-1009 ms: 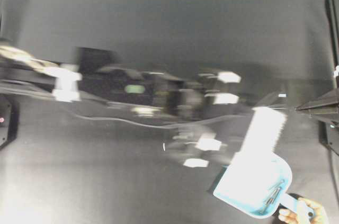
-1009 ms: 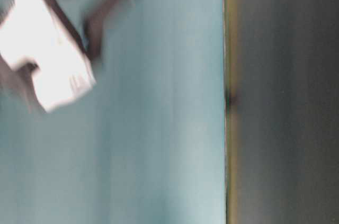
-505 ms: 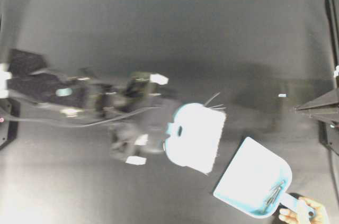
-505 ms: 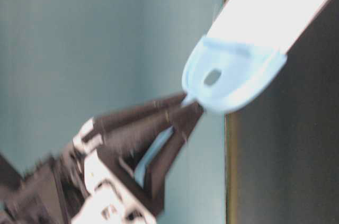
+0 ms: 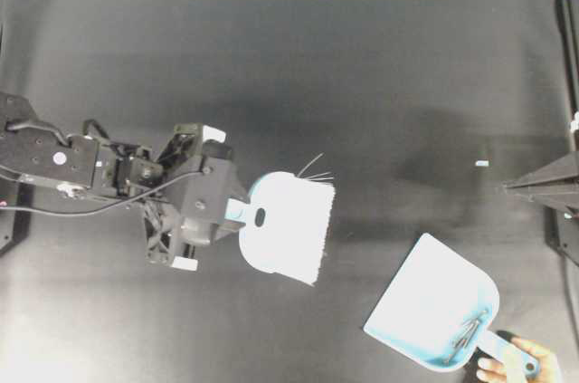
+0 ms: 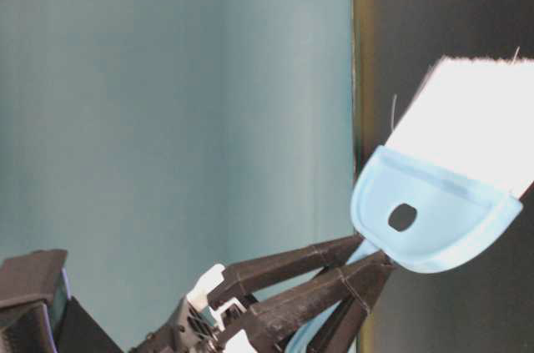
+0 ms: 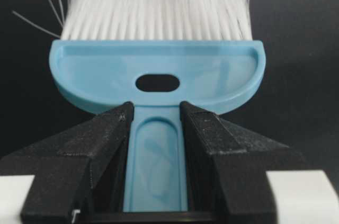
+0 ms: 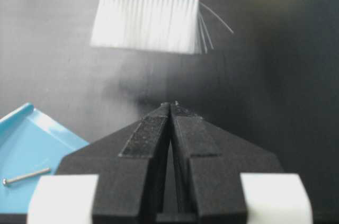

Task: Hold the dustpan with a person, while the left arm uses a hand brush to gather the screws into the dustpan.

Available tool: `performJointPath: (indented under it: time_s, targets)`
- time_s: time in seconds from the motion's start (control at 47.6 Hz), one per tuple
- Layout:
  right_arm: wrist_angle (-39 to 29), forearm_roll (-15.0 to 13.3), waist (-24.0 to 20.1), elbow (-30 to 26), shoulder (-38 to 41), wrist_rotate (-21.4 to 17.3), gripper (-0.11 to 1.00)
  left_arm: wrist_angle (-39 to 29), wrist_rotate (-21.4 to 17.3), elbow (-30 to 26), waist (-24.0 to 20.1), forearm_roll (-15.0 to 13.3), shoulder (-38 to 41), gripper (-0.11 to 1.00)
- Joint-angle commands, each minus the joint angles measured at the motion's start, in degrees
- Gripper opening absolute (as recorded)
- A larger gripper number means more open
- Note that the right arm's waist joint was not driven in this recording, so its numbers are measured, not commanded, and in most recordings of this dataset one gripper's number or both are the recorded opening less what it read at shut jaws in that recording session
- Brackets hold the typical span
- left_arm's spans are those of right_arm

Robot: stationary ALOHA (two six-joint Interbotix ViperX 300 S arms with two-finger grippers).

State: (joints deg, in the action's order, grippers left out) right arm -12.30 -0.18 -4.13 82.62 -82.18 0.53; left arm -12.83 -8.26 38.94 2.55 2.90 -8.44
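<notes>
brush (image 5: pixel 282 238): showing a light blue plastic back and handle, white bristles, a few thin stray hairs reading pale against the dark
dustpan (image 5: pixel 432 311): showing light blue all over, plain, no pattern
screws (image 5: pixel 467 332): glinting silvery grey on the blue pan
person (image 5: pixel 516 367): showing light, warm skin tone on the fingers
left hand (image 7: pixel 156 115): showing matt black fingers with white blocks behind them
right hand (image 8: pixel 170 108): showing the same black fingers and white blocks
counter (image 5: pixel 362 75): lying plain dark charcoal, near black
wall (image 6: pixel 167 103): showing flat teal
</notes>
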Motion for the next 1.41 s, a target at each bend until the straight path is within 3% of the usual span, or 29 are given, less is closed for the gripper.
performJointPath:
  time_s: [0.0,0.42,0.736,0.946,1.387]
  targets:
    - [0.26,-0.09,0.0,-0.26,0.26,0.35,0.0,2.29,0.0,0.7,-0.35,0.09,-1.32,0.3]
    - [0.35,-0.09,0.0,-0.26,0.26,0.35,0.0,8.79,0.09,4.57,-0.62,0.09,-0.62,0.3]
    - [0.26,-0.09,0.0,-0.26,0.26,0.35,0.0,9.4,0.09,5.54,-0.7,0.09,-0.44,0.31]
    - [0.26,-0.09,0.0,-0.26,0.18,0.35,0.0,9.49,0.18,5.98,-0.44,0.09,-0.53,0.74]
    - [0.26,-0.09,0.0,-0.26,0.26,0.35,0.0,9.49,0.09,6.42,-0.35,0.09,-1.41,0.72]
